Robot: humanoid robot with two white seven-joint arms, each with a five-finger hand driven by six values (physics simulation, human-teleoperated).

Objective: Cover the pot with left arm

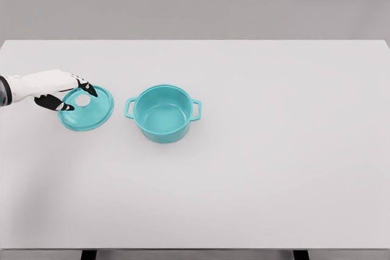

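Near the table's [256, 199] left edge we see our left hand [61, 89] with fingers spread around the teal lid's [91, 114] white knob [82, 99], the open pot [163, 114] just to its right.

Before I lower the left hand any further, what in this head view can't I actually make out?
- Lid: the left hand hides part of its far-left edge, and whether the fingers touch the knob cannot be told.
- Left arm: cut off by the picture's left edge at the wrist.
- Right arm: out of view.
- Pot: its near wall hides part of the inner floor.
- Table: its legs are cropped at the bottom.
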